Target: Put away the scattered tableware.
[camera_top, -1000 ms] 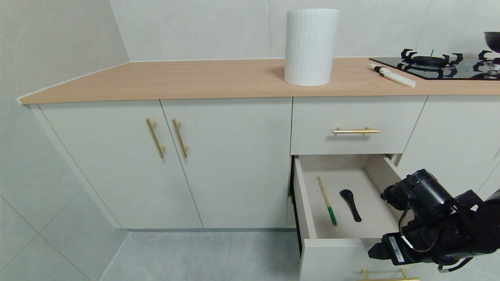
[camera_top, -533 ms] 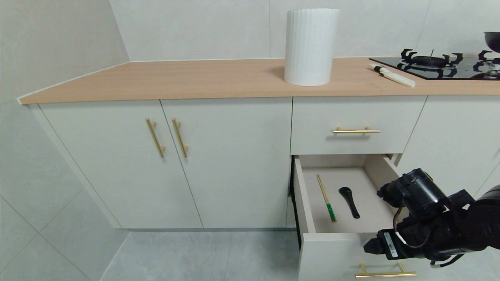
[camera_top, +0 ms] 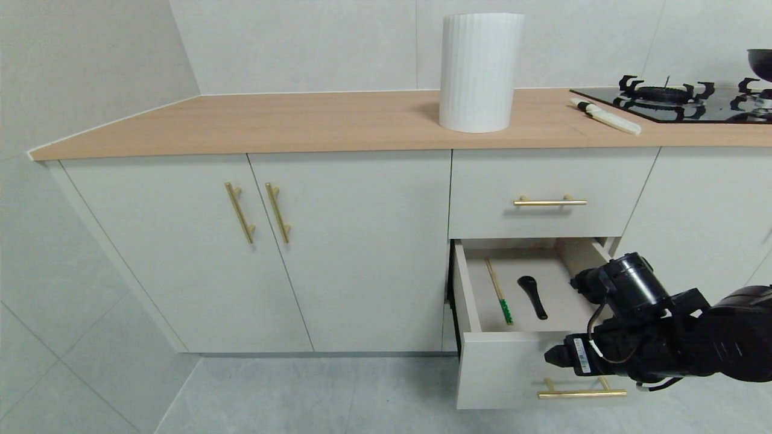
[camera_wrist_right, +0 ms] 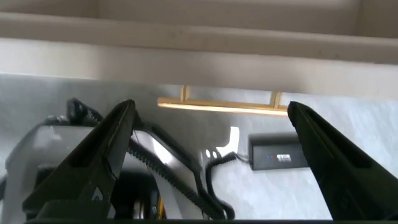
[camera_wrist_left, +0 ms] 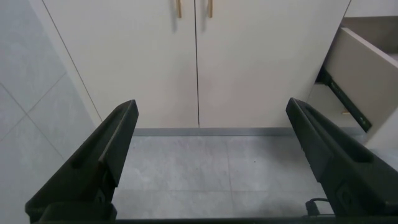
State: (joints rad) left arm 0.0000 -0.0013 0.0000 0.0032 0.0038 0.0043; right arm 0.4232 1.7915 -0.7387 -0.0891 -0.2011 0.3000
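The lower drawer [camera_top: 500, 367] stands partly open. Inside it lie a pair of wooden chopsticks with green ends [camera_top: 499, 293] and a black spoon [camera_top: 532, 296]. My right arm [camera_top: 663, 337] is pressed up against the drawer's front at its right side, just above the gold handle [camera_top: 582, 393]. My right gripper [camera_wrist_right: 208, 115] is open, and the handle [camera_wrist_right: 221, 106] shows between its fingers, below the drawer's front edge [camera_wrist_right: 186, 59]. A white-bladed knife [camera_top: 605, 116] rests on the wooden counter near the stove. My left gripper [camera_wrist_left: 209, 109] is open and holds nothing, low before the cupboard doors.
A tall white ribbed cylinder [camera_top: 479, 72] stands on the counter [camera_top: 271, 123]. A black gas hob [camera_top: 669, 99] sits at the right. The drawer above [camera_top: 549, 193] is closed, as are the double doors [camera_top: 259, 253] on the left. Grey floor tiles [camera_top: 301, 398] lie in front.
The lower drawer has slid inward, showing less of its inside. My right arm has moved toward the cabinet with the drawer's front.
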